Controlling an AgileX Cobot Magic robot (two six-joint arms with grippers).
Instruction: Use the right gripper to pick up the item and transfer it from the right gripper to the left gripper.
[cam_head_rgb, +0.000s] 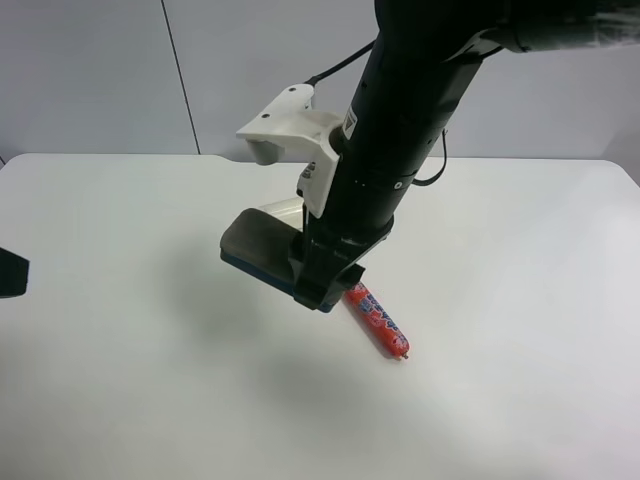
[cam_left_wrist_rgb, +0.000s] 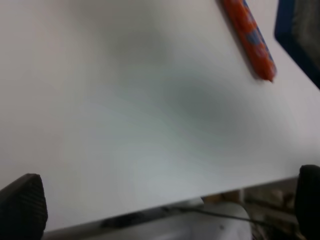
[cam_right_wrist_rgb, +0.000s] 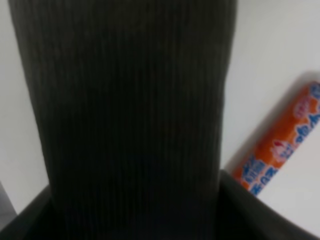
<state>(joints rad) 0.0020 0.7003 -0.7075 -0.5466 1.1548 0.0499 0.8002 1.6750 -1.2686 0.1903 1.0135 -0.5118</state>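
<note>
Right hand (cam_head_rgb: 322, 285) grips the item (cam_head_rgb: 257, 238) aloft.
Left hand (cam_left_wrist_rgb: 165, 200) gapes, seemingly well apart; offer the free end level.

you get open table (cam_head_rgb: 120, 400) toward the exterior high view's left; the sausage tube (cam_head_rgb: 380, 322) lies just beside the item (cam_head_rgb: 258, 243).
</note>
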